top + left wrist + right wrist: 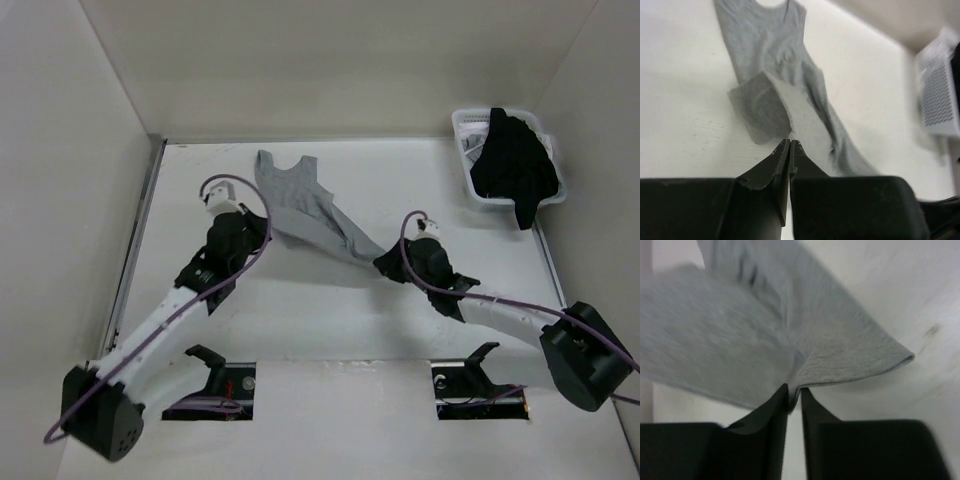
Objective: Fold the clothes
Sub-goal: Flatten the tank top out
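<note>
White desk (330, 320) boxed in by plain pale walls (300, 60) on three sides, that's the whole setup from where I'm standing. Two black-and-white arms reach in from the near edge, the left arm (170, 310) angling up toward the middle and the right arm (500, 315) coming in low from the other side. The grey garment (300, 205) sits toward the back middle of the desk, straps and neckline pointing at the far wall, top part lying flat, while its lower end is pulled out into a diagonal band that runs toward the right arm. Over in the far right corner is a white basket (465, 135) with a black garment (512, 165) slumped over its rim. The left claw (790, 145) is squeezed fully together, pinching a folded-over corner of the grey fabric right at its tips. The right claw (794, 392) is almost closed, just a thin slit between the jaws, with the fabric's edge caught between the tips and raised off the desk.
</note>
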Controlling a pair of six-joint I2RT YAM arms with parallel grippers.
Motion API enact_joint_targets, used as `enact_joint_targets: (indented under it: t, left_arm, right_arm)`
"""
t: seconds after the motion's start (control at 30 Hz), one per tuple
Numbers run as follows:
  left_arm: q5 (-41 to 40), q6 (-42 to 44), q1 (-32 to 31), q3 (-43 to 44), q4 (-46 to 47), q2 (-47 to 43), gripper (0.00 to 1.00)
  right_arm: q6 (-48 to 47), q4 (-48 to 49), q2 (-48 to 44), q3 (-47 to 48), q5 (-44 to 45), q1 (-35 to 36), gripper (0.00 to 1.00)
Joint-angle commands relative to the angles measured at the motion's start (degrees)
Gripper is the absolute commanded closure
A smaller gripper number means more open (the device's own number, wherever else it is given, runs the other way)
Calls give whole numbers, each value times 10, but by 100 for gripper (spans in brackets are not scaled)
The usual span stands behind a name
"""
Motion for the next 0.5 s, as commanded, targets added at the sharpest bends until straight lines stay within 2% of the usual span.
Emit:
enact_joint_targets:
  t: [0.0,0.1,0.17,0.27,0.37,0.47]
  left_arm:
    - [-82,-73,9,-51,-130,-104,100]
    - [-104,-120,21,-94,-172,-162,100]
    - [-106,-139,26,-117,-175,-175,100]
    - [-113,-152,27,-131,-161,-172,100]
    - [-114,-152,20,-135,-138,-165,100]
    - [-115,-142,13,-134,-115,-159,100]
  right_arm:
    - [-40,-125,-10,15,-31,84,75]
    - [-51,-201,-70,19,-9,117,55]
    - [-49,-218,-123,12,8,113,50]
    - [-48,-229,-160,2,24,69,49]
    - [-50,-233,-115,7,16,49,53]
    - [-48,-227,-54,23,22,71,54]
